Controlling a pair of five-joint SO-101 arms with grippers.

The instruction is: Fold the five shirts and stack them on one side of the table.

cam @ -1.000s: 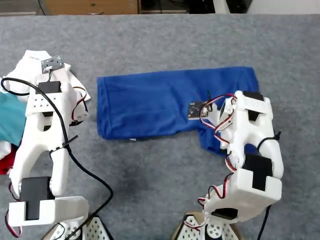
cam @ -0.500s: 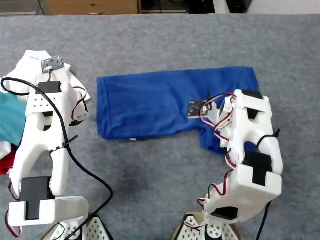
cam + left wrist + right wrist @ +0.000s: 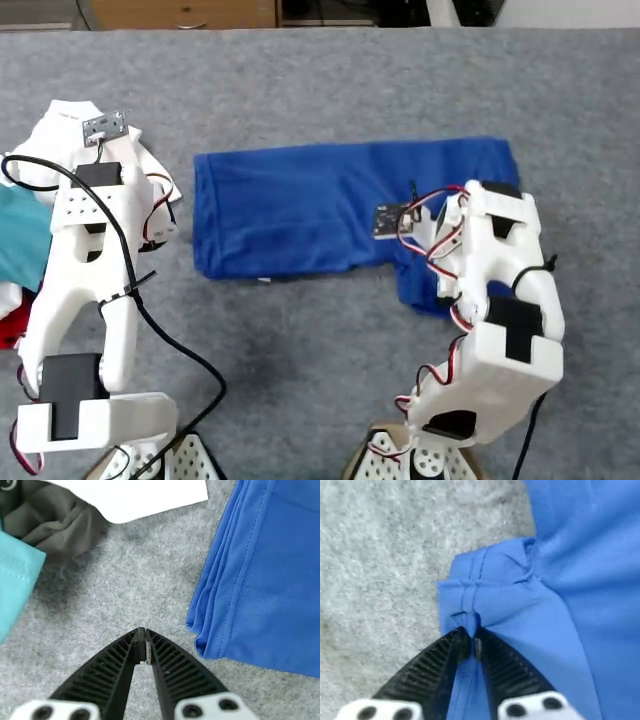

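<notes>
Blue shirt (image 3: 330, 205) lay partly folded across the middle of the grey, felt-like table (image 3: 300, 350), a long band with one sleeve flap at its near right corner. Right gripper (image 3: 471, 642) pinched that flap's stitched hem, presumably to carry it over the body for the next fold; the thin, smooth knit puckered at the bite. Left gripper (image 3: 142, 647) hovered pressed together and empty beside the shirt's layered left edge, near the unfolded heap — white shirt (image 3: 60, 125), teal shirt (image 3: 20, 240).
</notes>
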